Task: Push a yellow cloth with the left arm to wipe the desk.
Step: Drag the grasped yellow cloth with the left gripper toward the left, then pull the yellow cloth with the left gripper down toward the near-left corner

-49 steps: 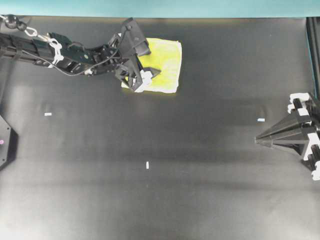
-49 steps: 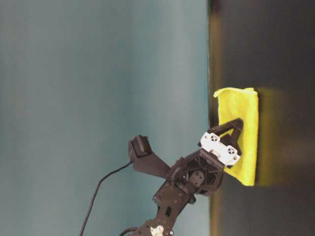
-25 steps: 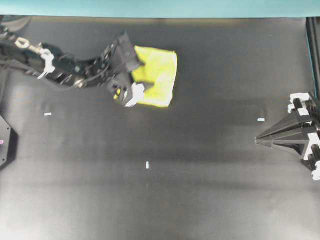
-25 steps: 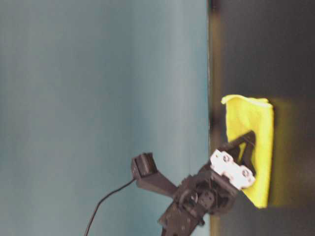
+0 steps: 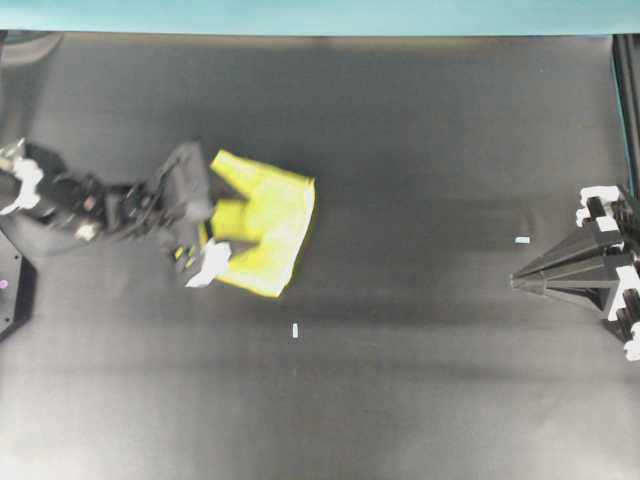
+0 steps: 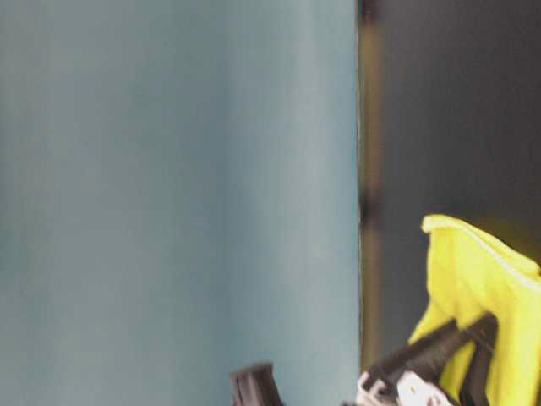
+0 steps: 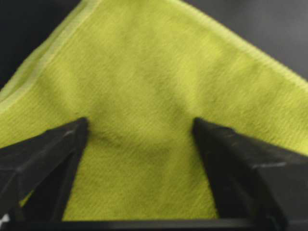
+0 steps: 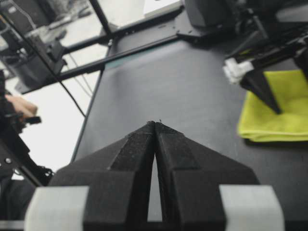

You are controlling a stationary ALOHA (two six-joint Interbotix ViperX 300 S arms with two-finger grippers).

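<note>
Overhead view, read left to right with the yellow cloth as landmark. The left arm is reaching in from the cloth's left, and the left gripper is bearing down on the cloth's left portion with its fingers spread apart, one tip on each side of a shallow fold; nothing is pinched between them. The cloth is lying on the desk, left of the desk's centre, turned askew with one corner pointing toward the teal edge strip. Just below the cloth a white tape mark is showing. Far to the cloth's right, the right gripper is resting with its fingers pressed together, holding nothing.

Handling, as a judgement: the cloth is appearing soft, light and limp, with a ribbed weave that should be gripping the fingertips. It is likely to bunch rather than slide if pressed near an edge, so the spread tips are best placed toward its middle, pushing downward, not pinching.
</note>
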